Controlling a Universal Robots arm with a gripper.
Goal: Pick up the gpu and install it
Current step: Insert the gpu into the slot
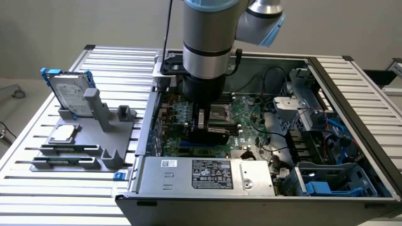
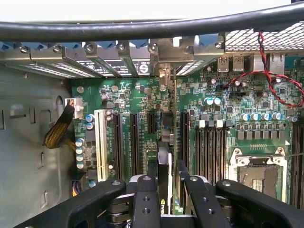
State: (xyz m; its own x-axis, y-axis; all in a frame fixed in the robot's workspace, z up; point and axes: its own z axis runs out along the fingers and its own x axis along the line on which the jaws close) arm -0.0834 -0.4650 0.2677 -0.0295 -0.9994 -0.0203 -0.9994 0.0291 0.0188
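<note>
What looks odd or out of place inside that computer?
The processor socket looks open and empty, while a small silver chip lies outside on the grey stand. The gpu in the end effector looks straight; nothing seems spilled or broken.

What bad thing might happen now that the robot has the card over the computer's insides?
The gpu hangs in the gripper above several similar black slots. If it is slightly off, it might press into the wrong one or jam on an edge. The small capacitors beside the slots could get knocked if it comes down tilted.
</note>
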